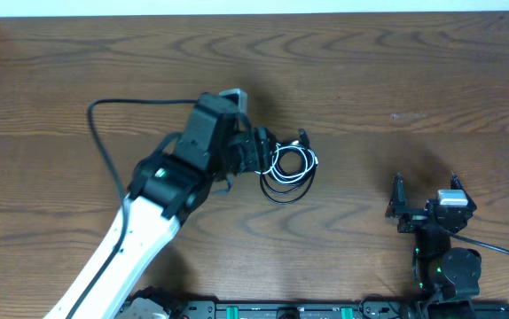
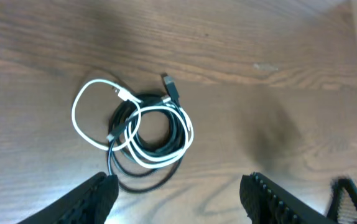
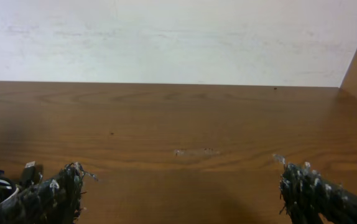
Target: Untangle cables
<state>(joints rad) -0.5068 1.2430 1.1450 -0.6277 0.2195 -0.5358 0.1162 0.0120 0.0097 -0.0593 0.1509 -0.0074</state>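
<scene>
Left tool (image 2: 178,199) hovers spread and empty. The cables (image 2: 138,130) lie coiled on the surface (image 1: 370,71) just beyond its fingertips. Right tool (image 1: 426,190), spread wide, sits well apart. Left arm's nearer.

No writing could be read in any view.

The wooden table (image 1: 396,71) and the cables (image 2: 147,130) carried no legible letters, numbers, brands or signs. The dark base rail (image 1: 281,310) at 6 o'clock in the overhead view was too small and blurred to show any marking.
</scene>
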